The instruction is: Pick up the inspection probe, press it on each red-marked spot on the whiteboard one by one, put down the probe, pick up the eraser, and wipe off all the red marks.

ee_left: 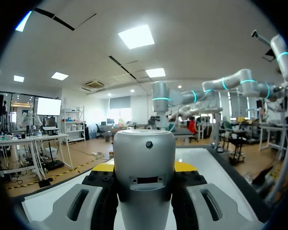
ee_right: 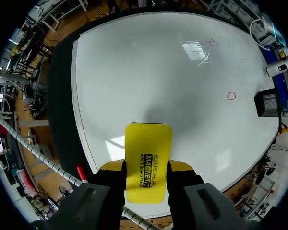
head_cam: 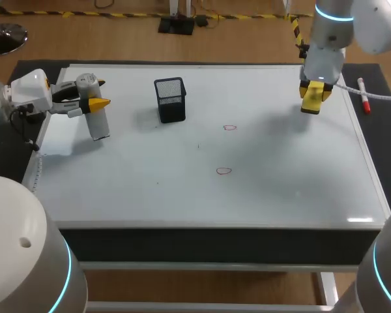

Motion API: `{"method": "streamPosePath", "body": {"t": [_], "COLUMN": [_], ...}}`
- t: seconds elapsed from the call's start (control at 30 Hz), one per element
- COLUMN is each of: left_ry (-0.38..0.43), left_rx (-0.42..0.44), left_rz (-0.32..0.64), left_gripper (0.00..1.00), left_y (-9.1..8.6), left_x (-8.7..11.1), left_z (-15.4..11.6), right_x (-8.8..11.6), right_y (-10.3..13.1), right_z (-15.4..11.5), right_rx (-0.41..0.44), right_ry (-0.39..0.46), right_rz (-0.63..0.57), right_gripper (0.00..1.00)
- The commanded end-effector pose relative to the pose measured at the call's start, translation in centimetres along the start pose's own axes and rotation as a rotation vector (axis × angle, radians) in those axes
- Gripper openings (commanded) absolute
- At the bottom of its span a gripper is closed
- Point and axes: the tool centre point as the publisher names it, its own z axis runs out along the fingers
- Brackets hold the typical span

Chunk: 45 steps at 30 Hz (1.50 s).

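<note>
While my right gripper [ee_right: 146,168] clamps the eraser [ee_right: 149,143] by its long edges, which I judge light and stiff, red marks [head_cam: 229,127] lie near the centre of the whiteboard [head_cam: 280,189]. My left gripper [ee_left: 144,166], at the board's nine o'clock, is clamped on the smooth, likely slippery probe [ee_left: 144,148].

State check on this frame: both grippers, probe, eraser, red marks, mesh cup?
left gripper: shut on the inspection probe
inspection probe: held, tilted, at the whiteboard left edge
right gripper: shut on the eraser
eraser: held over the board's far right part
red marks: two, both unwiped
mesh cup: upright, clear of both arms
</note>
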Motion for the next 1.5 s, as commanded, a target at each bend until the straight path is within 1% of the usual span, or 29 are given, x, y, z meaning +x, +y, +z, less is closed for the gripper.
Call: {"method": "streamPosePath", "body": {"t": [0.03, 0.37, 0.43, 0.6, 0.7, 0.83, 0.93, 1.1, 1.17, 1.2, 1.27, 1.33, 1.4, 1.5], "left_ry": [0.002, 0.002, 0.012, 0.036, 0.047, 0.05, 0.053, 0.092, 0.098, 0.099, 0.101, 0.104, 0.098, 0.097], "left_rx": [0.004, 0.004, -0.014, 0.001, 0.003, -0.01, 0.007, 0.021, 0.015, 0.026, 0.014, 0.027, 0.016, 0.028], "left_rz": [0.002, 0.002, -0.01, -0.006, 0.0, -0.004, -0.014, -0.01, -0.015, -0.03, -0.042, -0.062, -0.07, -0.073], "left_gripper": [0.0, 0.0, 0.0, 0.0, 0.0, 0.0, 0.0, 0.0, 0.0, 0.0, 0.0, 0.0, 0.0, 0.0], "left_y": [0.0, 0.0, 0.3, 0.5, 0.5, 0.3, 0.3, 0.1, 0.0, 0.0, 0.0, 0.1, 0.1, 0.2], "left_x": [-0.1, -0.1, 0.2, 1.3, 2.1, 3.0, 3.5, 4.4, 4.7, 4.9, 5.2, 5.5, 5.7, 6.3], "left_z": [0.0, 0.0, 0.8, 2.6, 3.9, 6.2, 7.8, 11.1, 12.5, 13.2, 14.4, 15.4, 16.3, 17.7], "right_x": [0.1, 0.1, 0.1, 0.1, 0.1, 0.1, 0.1, 0.1, 0.1, 0.1, 0.1, 0.1, 0.1, 0.1], "right_y": [-0.1, -0.1, -0.1, -0.1, -0.1, -0.1, -0.1, -0.1, -0.1, -0.1, -0.1, -0.1, -0.1, -0.1], "right_z": [-0.1, -0.1, -0.1, -0.1, -0.1, -0.1, -0.1, -0.1, -0.1, -0.1, -0.1, -0.1, -0.1, -0.1], "right_rx": [0.001, 0.001, 0.001, 0.001, 0.001, 0.001, 0.001, 0.001, 0.001, 0.001, 0.001, 0.001, 0.001, 0.001], "right_ry": [0.003, 0.003, 0.003, 0.003, 0.003, 0.003, 0.003, 0.003, 0.003, 0.003, 0.003, 0.003, 0.003, 0.003], "right_rz": [-0.002, -0.002, -0.002, -0.002, -0.002, -0.002, -0.002, -0.002, -0.002, -0.002, -0.002, -0.002, -0.002, -0.002], "right_gripper": [0.0, 0.0, 0.0, 0.0, 0.0, 0.0, 0.0, 0.0, 0.0, 0.0, 0.0, 0.0, 0.0, 0.0]}}
